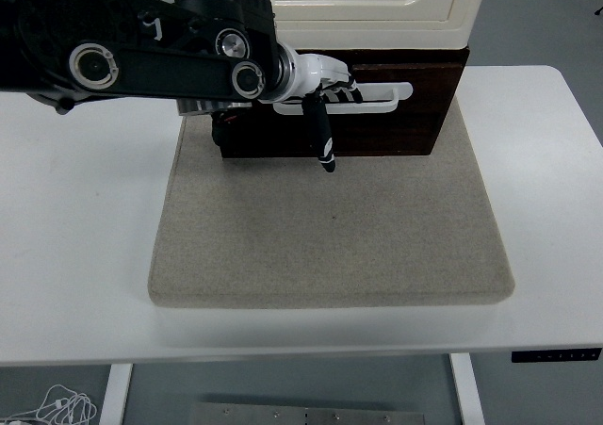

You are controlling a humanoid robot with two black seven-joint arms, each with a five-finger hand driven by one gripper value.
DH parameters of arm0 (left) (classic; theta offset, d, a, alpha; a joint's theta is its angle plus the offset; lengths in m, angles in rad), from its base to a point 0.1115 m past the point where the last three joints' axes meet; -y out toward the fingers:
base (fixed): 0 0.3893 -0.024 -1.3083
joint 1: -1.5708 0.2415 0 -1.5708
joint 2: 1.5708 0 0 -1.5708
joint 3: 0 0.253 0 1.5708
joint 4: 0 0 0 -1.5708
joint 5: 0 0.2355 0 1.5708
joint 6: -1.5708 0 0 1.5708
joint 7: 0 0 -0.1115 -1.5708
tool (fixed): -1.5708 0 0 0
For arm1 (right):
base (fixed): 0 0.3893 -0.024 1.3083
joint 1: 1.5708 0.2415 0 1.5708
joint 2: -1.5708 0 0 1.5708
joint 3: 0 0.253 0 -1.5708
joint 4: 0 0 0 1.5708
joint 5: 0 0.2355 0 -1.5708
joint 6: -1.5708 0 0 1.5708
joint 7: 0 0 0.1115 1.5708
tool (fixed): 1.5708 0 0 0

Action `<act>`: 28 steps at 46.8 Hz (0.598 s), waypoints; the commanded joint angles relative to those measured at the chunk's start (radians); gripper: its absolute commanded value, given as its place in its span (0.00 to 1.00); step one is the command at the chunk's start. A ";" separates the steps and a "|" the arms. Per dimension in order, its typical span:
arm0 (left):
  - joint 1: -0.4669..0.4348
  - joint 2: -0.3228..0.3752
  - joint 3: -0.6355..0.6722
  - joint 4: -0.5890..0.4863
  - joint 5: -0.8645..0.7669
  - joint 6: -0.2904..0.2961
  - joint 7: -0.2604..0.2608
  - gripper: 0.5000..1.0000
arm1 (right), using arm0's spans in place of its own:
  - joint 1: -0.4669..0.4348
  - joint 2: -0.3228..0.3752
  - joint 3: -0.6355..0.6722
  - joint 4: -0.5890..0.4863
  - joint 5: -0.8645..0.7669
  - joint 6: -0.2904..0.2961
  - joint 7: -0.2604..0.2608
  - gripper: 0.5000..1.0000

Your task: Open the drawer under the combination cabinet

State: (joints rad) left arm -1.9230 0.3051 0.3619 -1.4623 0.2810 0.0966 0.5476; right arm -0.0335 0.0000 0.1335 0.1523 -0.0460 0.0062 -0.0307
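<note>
The cream combination cabinet point(377, 6) stands at the back of the mat. Under it sits the dark brown drawer point(396, 128) with a white bar handle point(386, 100). My left arm reaches in from the left. Its hand point(332, 90) is at the left part of the handle, with the fingers point(347, 91) hooked over the bar and the black thumb point(322, 142) pointing down in front of the drawer face. The drawer front stands a little way out from the cabinet.
A grey felt mat point(330, 227) covers the middle of the white table point(75, 255). The black forearm point(141, 57) crosses the back left and hides the cabinet's left side.
</note>
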 commanded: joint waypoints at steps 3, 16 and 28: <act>-0.001 0.000 -0.001 -0.006 0.000 -0.001 0.000 1.00 | 0.001 0.000 0.000 0.000 0.000 0.000 0.000 0.86; -0.002 0.005 -0.001 -0.016 0.000 -0.003 0.000 1.00 | 0.000 0.000 0.000 0.000 0.000 0.000 0.000 0.86; -0.005 0.008 -0.003 -0.029 0.000 -0.003 0.000 1.00 | 0.000 0.000 0.000 0.001 0.000 0.000 0.000 0.85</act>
State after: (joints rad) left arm -1.9258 0.3119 0.3589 -1.4873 0.2809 0.0938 0.5477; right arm -0.0333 0.0000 0.1335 0.1524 -0.0460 0.0061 -0.0306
